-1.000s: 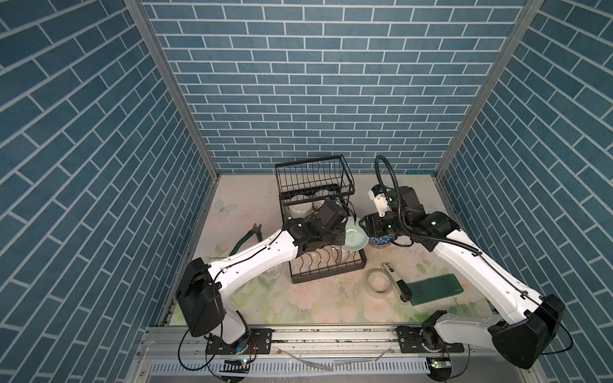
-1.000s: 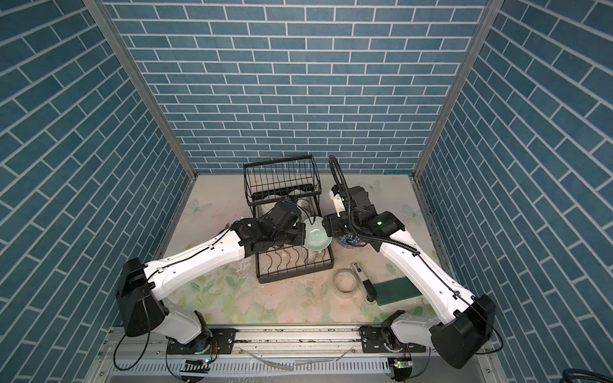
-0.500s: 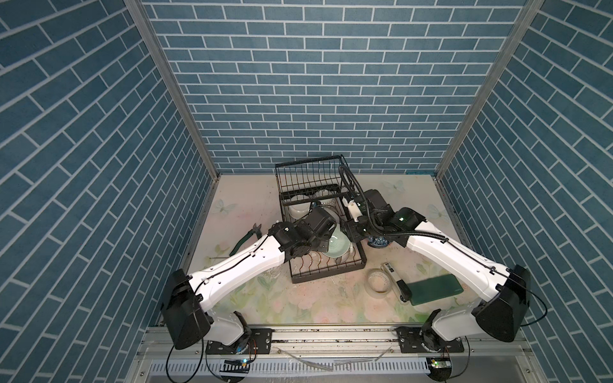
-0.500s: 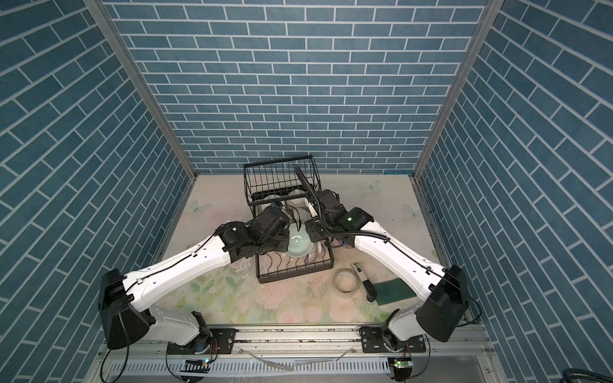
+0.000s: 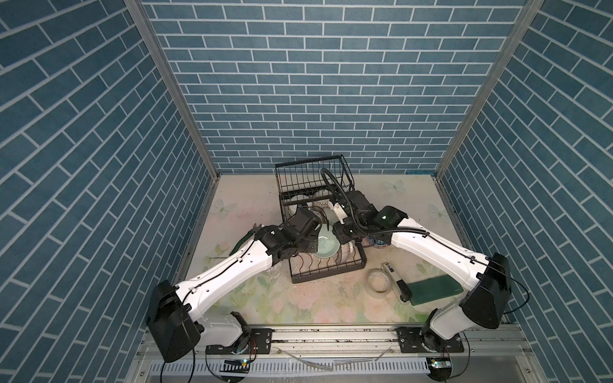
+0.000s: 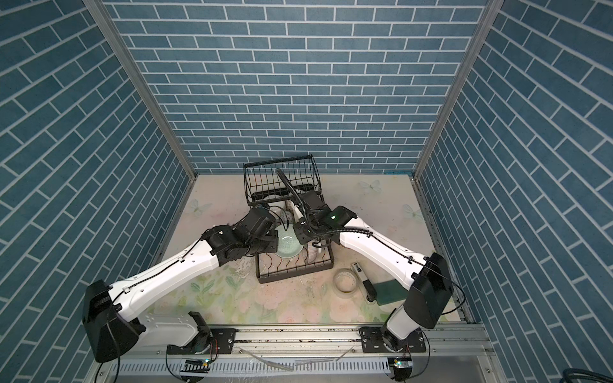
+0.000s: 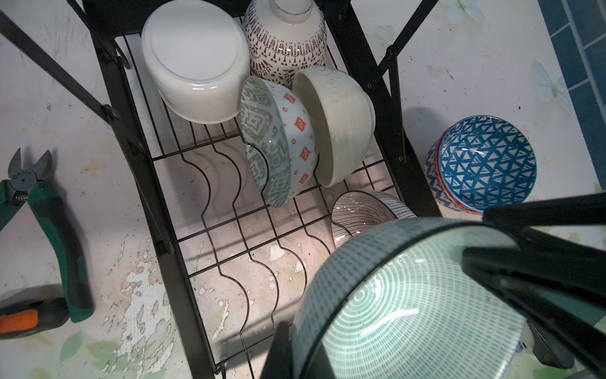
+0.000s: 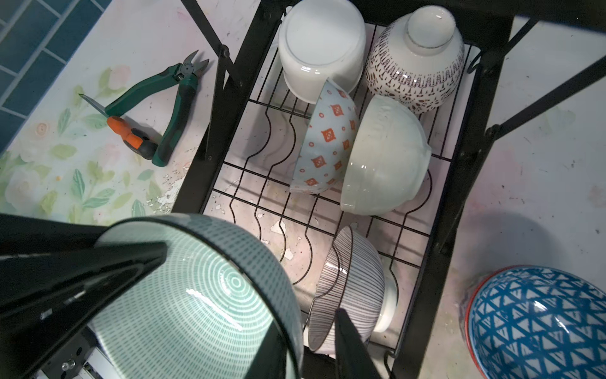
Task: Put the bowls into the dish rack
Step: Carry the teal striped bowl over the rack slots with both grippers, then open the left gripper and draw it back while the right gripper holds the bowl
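A pale green bowl (image 5: 326, 244) (image 6: 289, 244) hangs tilted over the dish rack's lower tray (image 5: 328, 270). My left gripper (image 7: 295, 354) is shut on its rim, one finger inside and one outside. My right gripper (image 8: 311, 341) straddles the opposite rim of that bowl (image 8: 203, 295), jaws narrowed, with a gap still showing at the outer finger. A white bowl (image 7: 196, 59), a brown-patterned one (image 7: 285, 42), a blue-and-orange one (image 7: 282, 141), a cream one (image 7: 341, 124) and a brown-striped one (image 8: 351, 282) stand in the tray.
A blue triangle-patterned bowl (image 8: 537, 325) stacked in another sits on the table right of the rack. Green-handled cutters (image 8: 177, 95) and an orange-handled tool (image 8: 131, 137) lie left of it. A tape ring (image 5: 379, 283), a black tool (image 5: 396, 277) and a green pad (image 5: 431, 288) lie front right.
My right arm swung left over the rack to the green bowl and its jaws narrowed around the rim. My left arm drew the bowl back over the lower tray.
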Controlling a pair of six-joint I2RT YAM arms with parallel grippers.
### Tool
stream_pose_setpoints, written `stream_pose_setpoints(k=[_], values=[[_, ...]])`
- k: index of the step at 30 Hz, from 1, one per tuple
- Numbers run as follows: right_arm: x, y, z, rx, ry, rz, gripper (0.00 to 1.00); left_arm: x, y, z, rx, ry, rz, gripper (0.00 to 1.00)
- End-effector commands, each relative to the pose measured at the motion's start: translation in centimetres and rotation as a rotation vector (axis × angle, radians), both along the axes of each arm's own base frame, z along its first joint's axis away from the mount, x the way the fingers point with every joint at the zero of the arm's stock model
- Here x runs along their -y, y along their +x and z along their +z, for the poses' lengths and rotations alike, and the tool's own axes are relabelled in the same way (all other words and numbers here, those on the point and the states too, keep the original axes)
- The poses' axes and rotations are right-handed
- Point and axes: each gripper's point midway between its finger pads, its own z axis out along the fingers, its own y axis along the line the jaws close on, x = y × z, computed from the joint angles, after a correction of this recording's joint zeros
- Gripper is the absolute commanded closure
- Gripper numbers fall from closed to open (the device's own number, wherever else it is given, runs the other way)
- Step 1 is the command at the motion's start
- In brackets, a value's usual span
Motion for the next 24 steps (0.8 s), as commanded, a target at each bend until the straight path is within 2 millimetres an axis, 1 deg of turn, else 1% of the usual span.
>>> stream_pose_setpoints(k=[1, 5, 8, 11, 16, 19, 20, 24], values=[[-0.6, 0.7, 0.7, 0.01, 0.006, -0.027, 0.79, 0.4, 0.3, 1.6, 0.039, -0.085, -0.009, 1.0], [-1.3, 0.7, 0.6, 0.006, 0.007, -0.014, 0.81, -0.1, 0.3, 1.3, 0.04, -0.094, -0.001, 1.0], [-1.8, 0.7, 0.6, 0.004, 0.008, -0.006, 0.92, -0.5, 0.4, 1.0, 0.033, -0.108, 0.004, 1.0], [-2.3, 0.7, 0.5, -0.005, 0.011, 0.006, 0.99, -0.8, 0.4, 0.7, 0.026, -0.136, 0.011, 1.0], [-3.1, 0.6, 0.5, 0.003, -0.011, 0.012, 1.0, -1.9, 0.5, -0.1, 0.013, -0.149, 0.041, 1.0], [-3.5, 0.6, 0.6, 0.035, -0.046, 0.004, 1.0, -2.6, 0.4, -0.4, 0.01, -0.151, 0.058, 0.93], [-3.4, 0.8, 0.7, 0.055, -0.063, -0.006, 1.0, -2.9, 0.4, -0.5, 0.009, -0.152, 0.064, 0.88], [-3.7, 0.9, 1.0, 0.129, -0.118, -0.036, 1.0, -3.5, 0.2, -0.8, 0.01, -0.161, 0.076, 0.74]])
